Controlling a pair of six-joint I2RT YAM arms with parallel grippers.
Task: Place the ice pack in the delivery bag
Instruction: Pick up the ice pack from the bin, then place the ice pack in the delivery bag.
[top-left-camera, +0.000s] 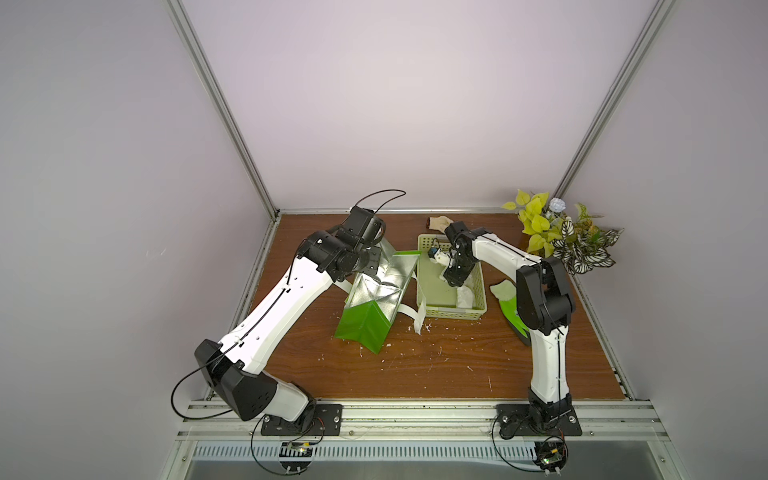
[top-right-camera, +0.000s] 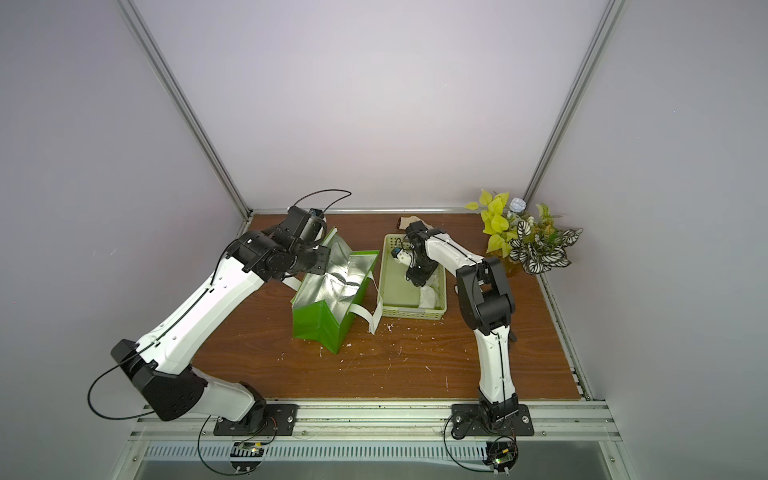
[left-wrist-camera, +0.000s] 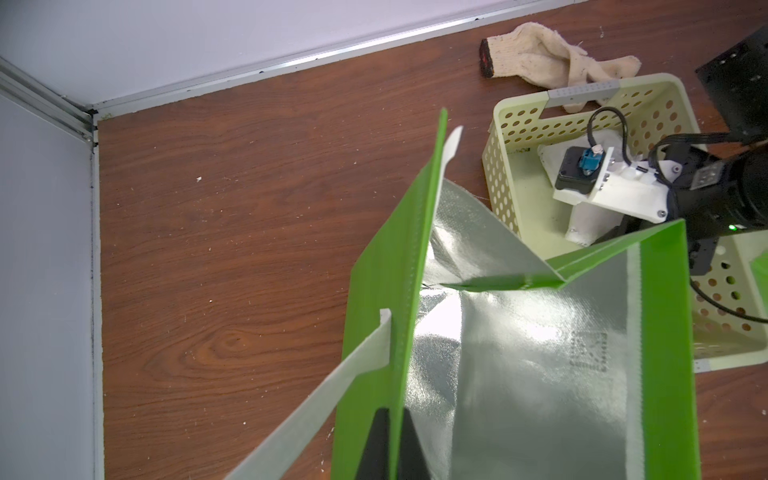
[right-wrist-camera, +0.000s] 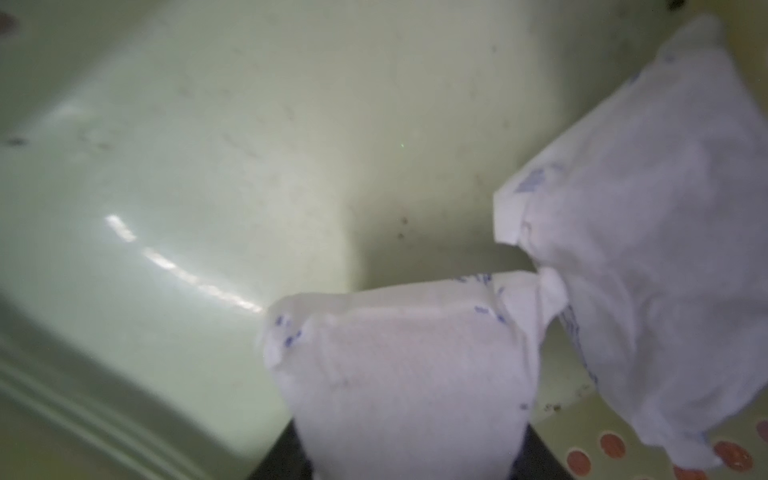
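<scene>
The delivery bag (top-left-camera: 365, 328) (top-right-camera: 320, 324) stands open on the wooden table, its silver foil lining showing. My left gripper (left-wrist-camera: 392, 449) is shut on the bag's green side wall (left-wrist-camera: 382, 311), one black finger on each face. Beside the bag sits the pale green perforated basket (top-left-camera: 453, 313) (top-right-camera: 411, 312). My right gripper (right-wrist-camera: 409, 449) (top-left-camera: 454, 281) reaches down into it, shut on a white ice pack (right-wrist-camera: 407, 365) that fills the gap between its fingers. A second white ice pack (right-wrist-camera: 648, 249) (top-left-camera: 465, 297) lies against the first, in the basket's corner.
A cream work glove (top-left-camera: 440, 223) (left-wrist-camera: 540, 54) lies behind the basket. Artificial plants (top-left-camera: 561, 237) stand at the back right. A green and pale object (top-left-camera: 509, 307) lies behind my right arm. The bag's white strap (top-left-camera: 419, 307) hangs between bag and basket. White crumbs dot the table.
</scene>
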